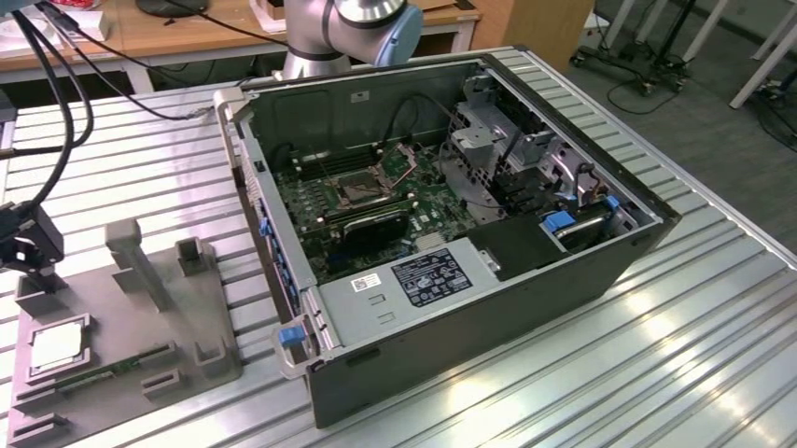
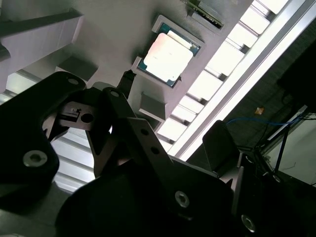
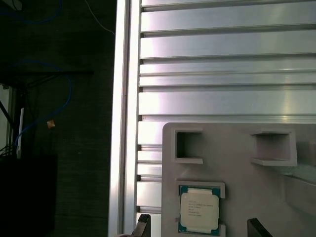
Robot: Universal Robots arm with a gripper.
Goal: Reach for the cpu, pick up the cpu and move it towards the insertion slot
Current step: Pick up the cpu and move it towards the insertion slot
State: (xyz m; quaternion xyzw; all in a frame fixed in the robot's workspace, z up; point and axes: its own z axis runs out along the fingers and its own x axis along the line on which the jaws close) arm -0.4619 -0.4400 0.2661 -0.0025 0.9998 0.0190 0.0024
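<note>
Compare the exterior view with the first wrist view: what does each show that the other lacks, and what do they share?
The exterior view adds the open computer case with the insertion slot on its board, the robot arm behind it, and the gripper hovering over the grey tray at the exterior view's left. The first wrist view adds the dark floor beside the table, and two fingertips apart, flanking the cpu. Shared: the cpu lying in a tray recess, on the ribbed metal table.
</note>
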